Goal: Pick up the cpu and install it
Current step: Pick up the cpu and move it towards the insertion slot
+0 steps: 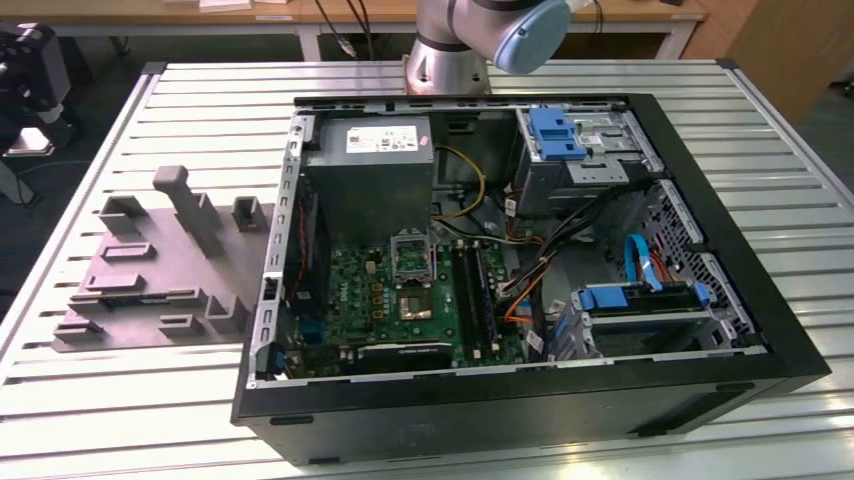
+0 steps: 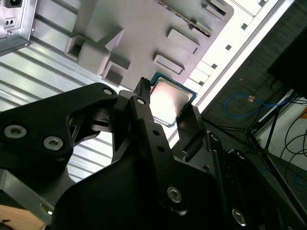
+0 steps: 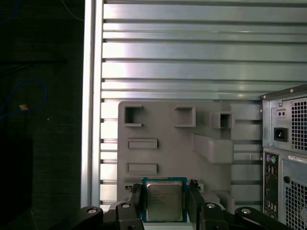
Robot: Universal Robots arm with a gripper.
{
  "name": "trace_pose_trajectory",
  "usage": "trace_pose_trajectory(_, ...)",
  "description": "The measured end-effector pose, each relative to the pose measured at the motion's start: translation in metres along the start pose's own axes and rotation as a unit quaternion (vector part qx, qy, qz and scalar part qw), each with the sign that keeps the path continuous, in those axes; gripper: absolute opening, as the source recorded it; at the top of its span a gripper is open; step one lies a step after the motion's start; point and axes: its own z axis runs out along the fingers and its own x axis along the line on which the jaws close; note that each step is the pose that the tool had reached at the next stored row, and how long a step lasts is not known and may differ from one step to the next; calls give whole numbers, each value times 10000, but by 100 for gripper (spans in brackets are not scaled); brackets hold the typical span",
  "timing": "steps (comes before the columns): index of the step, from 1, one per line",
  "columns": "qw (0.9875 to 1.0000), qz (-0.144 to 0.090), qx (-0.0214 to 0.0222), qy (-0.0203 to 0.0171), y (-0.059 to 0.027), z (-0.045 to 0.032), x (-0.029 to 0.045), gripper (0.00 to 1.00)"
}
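The pick-up half looks done and the install half does not. The black two-fingered tool is closed to the width of the small flat square cpu with the pale silvery metal top, one finger set against each of two opposite edges. In both wrist views the chip hangs apart from the grey plastic fixture plate with raised blocks and rectangular pockets, touching none of it; I judge it lifted clear and held aloft.

In the exterior view that fixture plate lies on the slatted aluminium surface at the exterior view's left, just beside the open black computer case that takes the centre and right of the frame. The grey and blue robot arm stands at the top centre and runs out of the frame.

What is left, by my reading, is the whole of the seating. The rectangular metal-framed socket with the dark centre, a little below the middle of the frame on the green motherboard, carries no chip that I can make out.

As for what holds what:
- The computer case holds the motherboard on its floor.
- A grey metal power supply box sits toward its upper left.
- A silver drive cage with a blue plastic tab is at its upper right, and a second such cage at its lower right.
- Black, orange and blue cables are strung between them.
- The pockets of the fixture plate, as the first wrist view shows them, have bare grey floors.
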Motion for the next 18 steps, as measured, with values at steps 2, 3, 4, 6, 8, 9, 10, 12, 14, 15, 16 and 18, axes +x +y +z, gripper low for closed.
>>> trace_pose_trajectory(2,10000,0,0,0,0,0,-3,47)
trace_pose_trajectory(3,10000,0,0,0,0,0,-5,47)
trace_pose_trajectory(4,10000,0,0,0,0,0,-7,47)
trace_pose_trajectory(6,10000,0,0,0,0,0,-10,47)
trace_pose_trajectory(8,10000,0,0,0,0,0,-13,47)
trace_pose_trajectory(9,10000,0,0,0,0,0,-16,47)
trace_pose_trajectory(10,10000,0,0,0,0,0,-17,47)
trace_pose_trajectory(12,10000,0,0,0,0,0,-21,47)
trace_pose_trajectory(14,10000,0,0,0,0,0,-25,47)
trace_pose_trajectory(15,10000,0,0,0,0,1,-27,47)
trace_pose_trajectory(16,10000,0,0,0,0,0,-29,47)
trace_pose_trajectory(18,10000,0,0,0,0,0,-33,47)
